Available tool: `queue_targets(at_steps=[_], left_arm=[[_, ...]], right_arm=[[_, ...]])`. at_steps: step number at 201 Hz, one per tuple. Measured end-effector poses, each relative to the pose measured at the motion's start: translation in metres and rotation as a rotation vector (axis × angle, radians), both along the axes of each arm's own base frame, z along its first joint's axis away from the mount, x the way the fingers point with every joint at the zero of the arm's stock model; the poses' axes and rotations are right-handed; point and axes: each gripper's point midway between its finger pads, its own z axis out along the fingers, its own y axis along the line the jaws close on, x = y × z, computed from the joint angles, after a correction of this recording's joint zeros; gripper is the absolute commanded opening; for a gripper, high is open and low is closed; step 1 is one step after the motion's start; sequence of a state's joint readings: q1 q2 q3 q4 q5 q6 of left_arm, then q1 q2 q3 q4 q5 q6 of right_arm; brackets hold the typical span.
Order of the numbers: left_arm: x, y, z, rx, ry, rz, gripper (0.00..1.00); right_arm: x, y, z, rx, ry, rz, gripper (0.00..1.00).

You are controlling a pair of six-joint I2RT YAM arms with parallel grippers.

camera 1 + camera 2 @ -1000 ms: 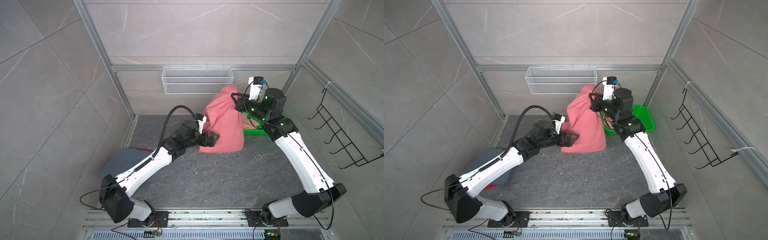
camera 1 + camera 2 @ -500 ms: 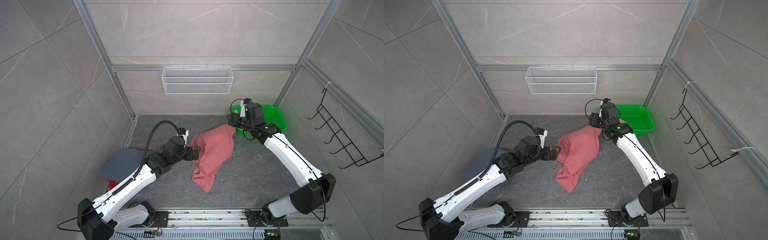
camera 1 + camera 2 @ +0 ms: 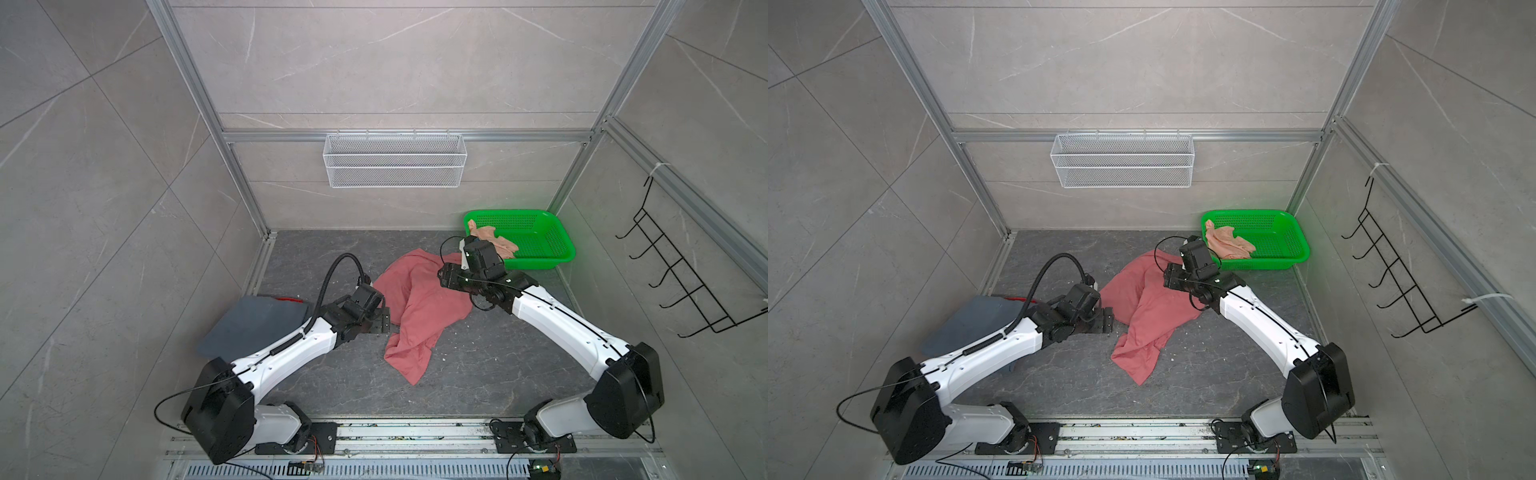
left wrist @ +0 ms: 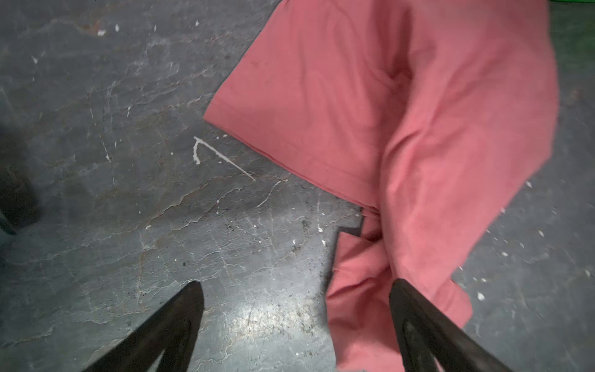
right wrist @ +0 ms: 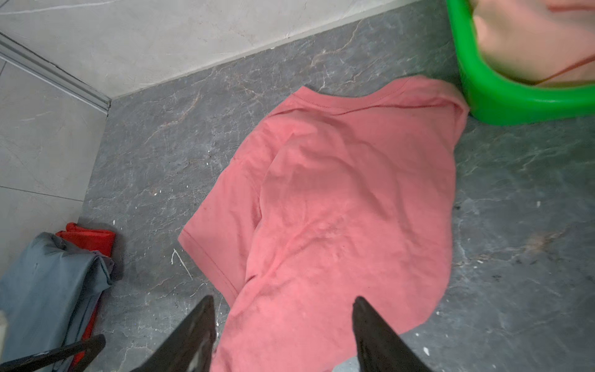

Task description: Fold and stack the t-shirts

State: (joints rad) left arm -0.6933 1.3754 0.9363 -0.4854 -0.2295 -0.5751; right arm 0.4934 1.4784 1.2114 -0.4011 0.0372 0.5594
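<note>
A coral pink t-shirt (image 3: 419, 307) lies crumpled on the dark floor in both top views, one end trailing toward the front (image 3: 1138, 361). My left gripper (image 3: 384, 322) stands open at its left edge; in the left wrist view one finger (image 4: 418, 315) is over the pink cloth (image 4: 402, 112), holding nothing. My right gripper (image 3: 442, 278) hovers open over the shirt's far right part (image 5: 338, 193), nothing between its fingertips (image 5: 283, 299). A pale peach t-shirt (image 3: 492, 243) lies in the green basket. A folded grey-blue t-shirt (image 3: 253, 324) lies on a red one (image 3: 286, 298) at the left.
The green mesh basket (image 3: 540, 262) stands in the back right corner, close behind my right wrist. A white wire shelf (image 3: 395, 160) hangs on the back wall and a black hook rack (image 3: 685, 282) on the right wall. Metal frame posts border the floor.
The pink shirt hung from my raised right gripper a second ago; it came down and was let go. Both arms have drawn back and the shirt lies on the floor.
</note>
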Motion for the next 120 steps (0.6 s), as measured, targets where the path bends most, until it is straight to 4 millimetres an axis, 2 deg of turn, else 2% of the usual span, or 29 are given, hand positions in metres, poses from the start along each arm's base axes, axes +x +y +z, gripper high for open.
queue_targets(at_steps=[21, 59, 79, 120], left_arm=[[0.021, 0.016, -0.022, 0.032, 0.061, 0.092, 0.76], [0.065, 0.039, -0.045, 0.025, 0.112, 0.215, 0.74], [0.081, 0.037, -0.049, 0.009, 0.118, 0.228, 0.69], [0.101, 0.031, -0.064, -0.011, 0.145, 0.234, 0.61]], right_arm=[[0.005, 0.003, -0.013, 0.014, 0.017, -0.015, 0.68], [0.007, 0.017, -0.017, 0.039, 0.011, 0.008, 0.68], [0.006, 0.025, -0.014, 0.05, 0.0, 0.028, 0.68], [0.004, 0.035, -0.012, 0.063, -0.01, 0.055, 0.68]])
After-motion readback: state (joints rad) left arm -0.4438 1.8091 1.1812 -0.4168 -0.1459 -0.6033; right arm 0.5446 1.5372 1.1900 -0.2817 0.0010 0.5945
